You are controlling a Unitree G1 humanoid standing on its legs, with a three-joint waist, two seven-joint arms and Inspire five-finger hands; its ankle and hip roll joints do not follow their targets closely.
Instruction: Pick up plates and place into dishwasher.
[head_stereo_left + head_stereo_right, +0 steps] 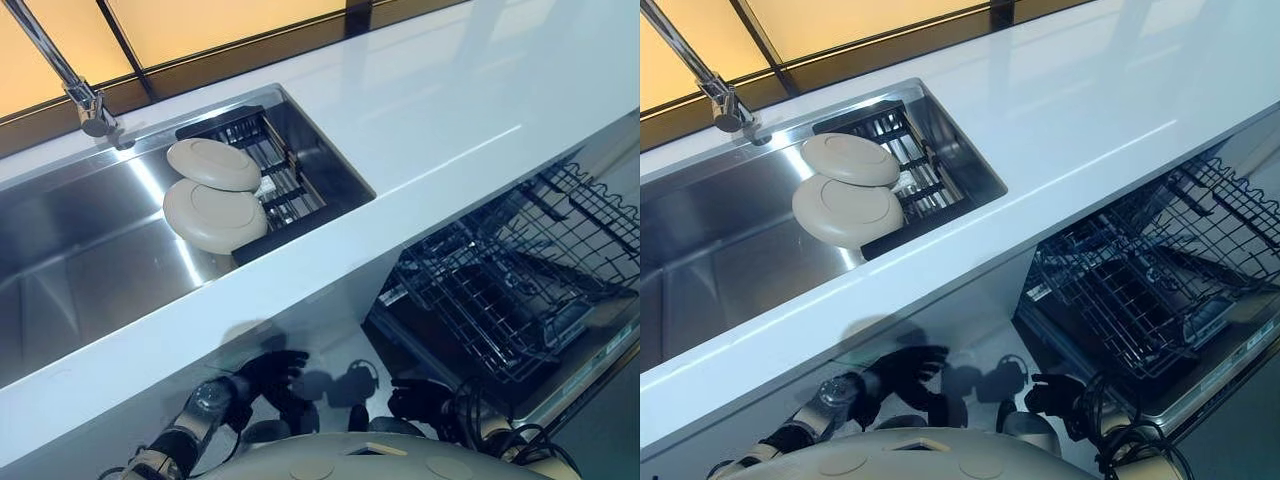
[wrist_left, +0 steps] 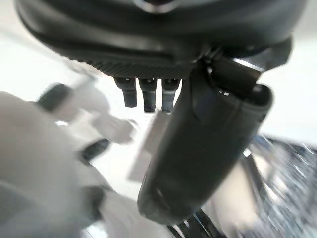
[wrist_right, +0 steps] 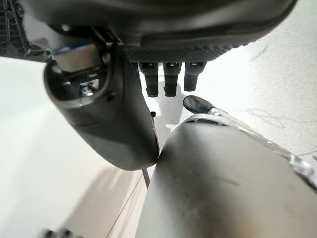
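Against the right end of the sink (image 1: 90, 270), two cream plates (image 1: 213, 190) lie upside down on a black drying rack (image 1: 280, 170), the farther one overlapping the nearer, which sticks out past the rack's front edge over the steel basin. The faucet (image 1: 85, 95) stands behind the sink's back edge, partway along it. Past the white counter's (image 1: 450, 110) front edge, low on the right, the dishwasher rack (image 1: 520, 280) is pulled out and looks empty.

Both hands hang below the counter's front edge, well apart from the plates: the left hand (image 1: 262, 375) with fingers loosely spread, the right hand (image 1: 1055, 392) likewise relaxed as far as its wrist view allows, neither grasping anything.

These plates are probably ceramic: stiff, moderately heavy, smooth-glazed and possibly wet, so slippery and liable to chip against steel. The upper plate should come first; its rim on the side toward the basin is free, and a thumb-over, fingers-under pinch there seems the surest hold.
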